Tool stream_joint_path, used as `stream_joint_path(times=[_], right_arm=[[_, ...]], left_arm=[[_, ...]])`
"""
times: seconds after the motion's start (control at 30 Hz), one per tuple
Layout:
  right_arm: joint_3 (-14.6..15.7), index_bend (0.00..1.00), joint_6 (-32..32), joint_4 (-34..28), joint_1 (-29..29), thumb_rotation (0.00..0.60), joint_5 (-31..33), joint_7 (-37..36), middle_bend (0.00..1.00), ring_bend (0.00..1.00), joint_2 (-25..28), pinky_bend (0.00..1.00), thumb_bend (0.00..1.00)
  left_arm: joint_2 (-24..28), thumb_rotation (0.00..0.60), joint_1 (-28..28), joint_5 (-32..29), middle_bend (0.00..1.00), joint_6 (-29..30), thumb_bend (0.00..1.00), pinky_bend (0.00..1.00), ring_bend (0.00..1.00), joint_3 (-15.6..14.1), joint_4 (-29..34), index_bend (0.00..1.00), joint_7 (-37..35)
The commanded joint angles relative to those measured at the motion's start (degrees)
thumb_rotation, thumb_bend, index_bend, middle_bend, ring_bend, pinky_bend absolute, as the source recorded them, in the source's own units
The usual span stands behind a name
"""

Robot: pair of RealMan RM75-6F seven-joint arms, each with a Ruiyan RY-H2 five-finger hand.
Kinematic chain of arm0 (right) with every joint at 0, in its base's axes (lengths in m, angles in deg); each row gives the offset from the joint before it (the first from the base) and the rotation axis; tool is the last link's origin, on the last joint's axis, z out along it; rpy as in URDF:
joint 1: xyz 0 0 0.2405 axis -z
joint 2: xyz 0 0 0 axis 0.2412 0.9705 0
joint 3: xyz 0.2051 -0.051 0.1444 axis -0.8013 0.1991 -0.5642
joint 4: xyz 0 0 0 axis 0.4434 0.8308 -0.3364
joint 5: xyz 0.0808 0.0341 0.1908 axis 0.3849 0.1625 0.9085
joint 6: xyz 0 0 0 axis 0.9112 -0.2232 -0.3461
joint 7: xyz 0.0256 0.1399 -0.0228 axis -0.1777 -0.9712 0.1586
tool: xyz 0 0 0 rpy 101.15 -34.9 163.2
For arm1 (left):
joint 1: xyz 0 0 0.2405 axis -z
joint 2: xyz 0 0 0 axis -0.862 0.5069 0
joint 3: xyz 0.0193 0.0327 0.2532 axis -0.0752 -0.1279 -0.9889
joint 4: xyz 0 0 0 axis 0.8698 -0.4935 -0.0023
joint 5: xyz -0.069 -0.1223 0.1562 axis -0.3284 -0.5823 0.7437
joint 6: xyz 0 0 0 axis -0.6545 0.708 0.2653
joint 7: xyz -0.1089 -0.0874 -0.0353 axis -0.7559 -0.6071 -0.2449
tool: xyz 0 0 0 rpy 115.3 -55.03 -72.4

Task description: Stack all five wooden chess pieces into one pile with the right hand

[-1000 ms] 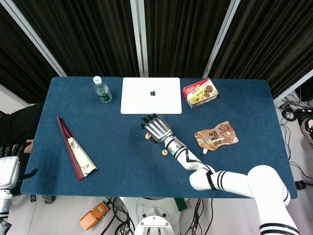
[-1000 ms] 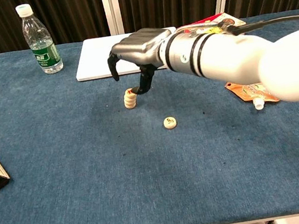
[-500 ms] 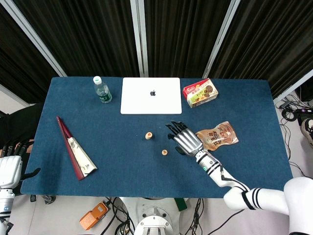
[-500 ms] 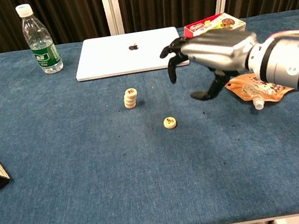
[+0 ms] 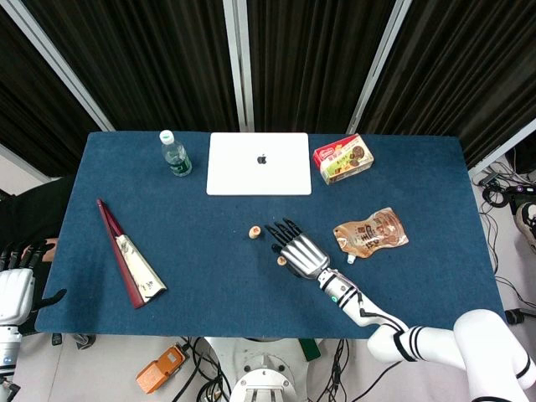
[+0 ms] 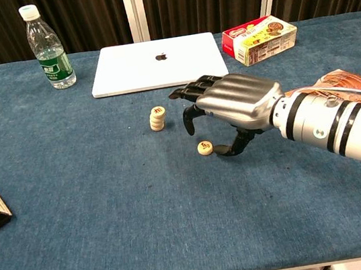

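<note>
A short pile of round wooden chess pieces [image 6: 158,118] stands mid-table, also seen from above [image 5: 252,232]. One loose wooden piece [image 6: 204,148] lies flat to the pile's right and nearer the front edge; in the head view it [image 5: 281,260] peeks out beside the hand. My right hand [image 6: 230,103] [image 5: 298,249] hovers palm down just over and right of this loose piece, fingers spread and curved, thumb low beside it, holding nothing. My left hand [image 5: 17,289] hangs off the table's left edge, fingers apart and empty.
A shut white laptop [image 6: 155,63] and a water bottle [image 6: 48,47] stand at the back. A snack box [image 6: 259,38] sits back right, an orange pouch [image 5: 370,232] right of my hand. A partly folded paper fan lies at the left.
My right hand left the pile, swung right toward the pouch, then came back left and down over the loose piece. The pile stands free.
</note>
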Motion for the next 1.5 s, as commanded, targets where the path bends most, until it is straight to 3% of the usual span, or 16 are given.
stream_joint_path(times=[0.03, 0.57, 0.73, 0.9, 1.1, 1.5], right_arm=[[-0.40, 0.45, -0.52, 0.76, 0.19, 0.600, -0.20, -0.14, 0.00, 0.00, -0.61, 0.00, 0.46], [-2.63, 0.59, -3.08, 2.28, 0.08, 0.600, -0.21, -1.15, 0.00, 0.00, -1.96, 0.00, 0.46], [-5.82, 0.60, -3.55, -1.01, -1.40, 0.600, 0.34, -1.16, 0.00, 0.00, 0.31, 0.00, 0.46], [-11.20, 0.60, -7.95, -3.84, -5.20, 0.600, 4.86, 2.12, 0.00, 0.00, 1.80, 0.00, 0.46], [-15.80, 0.59, -12.74, -2.29, -9.91, 0.600, 11.43, 6.12, 0.00, 0.00, 0.48, 0.00, 0.46], [-16.52, 0.56, -15.96, 3.13, -14.18, 0.600, 18.83, 9.67, 0.00, 0.00, -2.81, 0.00, 0.46]], left_arm=[[-0.13, 0.600, 0.03, -0.02, 0.14, -0.08, 0.00, 0.01, 0.09, 0.03, -0.31, 0.18, -0.25], [-0.70, 0.600, -0.04, -0.15, 0.14, -0.38, 0.00, 0.01, 0.09, 0.04, -1.83, 0.18, -1.41], [-0.66, 0.600, -0.02, -0.02, 0.14, -0.32, 0.00, 0.01, 0.09, 0.06, -1.95, 0.18, -1.51], [-0.48, 0.600, 0.09, 0.22, 0.14, -0.15, 0.00, 0.01, 0.09, 0.13, -1.49, 0.18, -1.12], [-0.26, 0.600, 0.14, 0.04, 0.14, -0.49, 0.00, 0.01, 0.09, 0.05, -0.89, 0.19, -0.51], [-0.12, 0.600, 0.05, -0.50, 0.14, -0.96, 0.00, 0.01, 0.09, 0.06, -0.88, 0.18, -0.33]])
